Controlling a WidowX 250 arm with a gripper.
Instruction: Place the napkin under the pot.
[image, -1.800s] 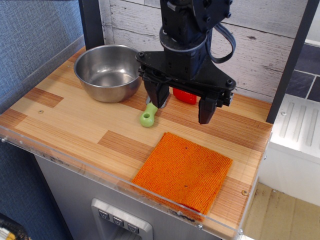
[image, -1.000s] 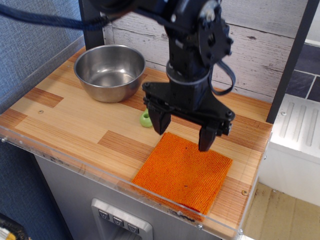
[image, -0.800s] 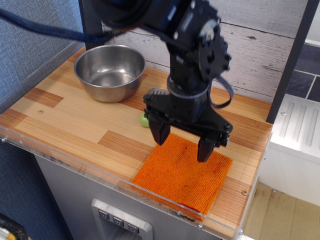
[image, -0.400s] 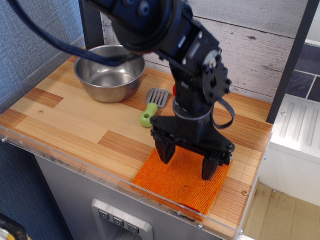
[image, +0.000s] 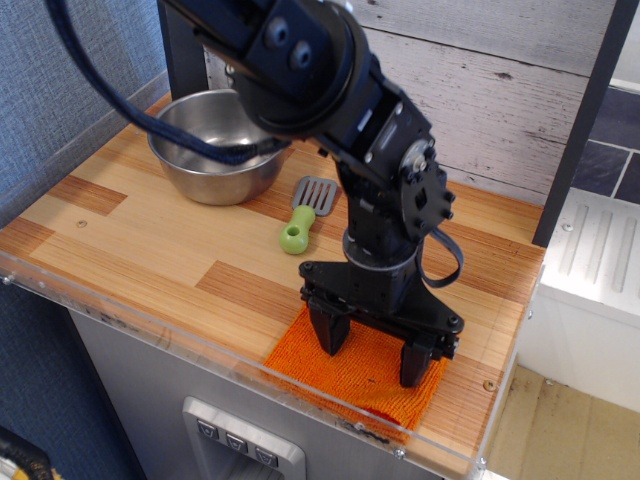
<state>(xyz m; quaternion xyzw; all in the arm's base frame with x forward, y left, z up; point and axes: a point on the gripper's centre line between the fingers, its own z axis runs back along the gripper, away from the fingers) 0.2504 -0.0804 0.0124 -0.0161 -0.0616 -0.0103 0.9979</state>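
Note:
The orange ribbed napkin (image: 352, 375) lies flat at the front right of the wooden table, partly hidden by my arm. My gripper (image: 371, 352) is open, its two black fingers spread wide and lowered onto or just above the napkin's middle. The pot (image: 208, 150), a shiny steel bowl, stands empty at the back left, partly hidden behind my arm, well apart from the napkin.
A small grey spatula with a green handle (image: 302, 221) lies between the pot and the napkin. A clear plastic lip (image: 150, 335) runs along the table's front edge. A white plank wall (image: 500, 90) stands behind. The strawberry is hidden.
My gripper has dropped almost straight down over the napkin. It stayed open. The napkin and pot have not moved.

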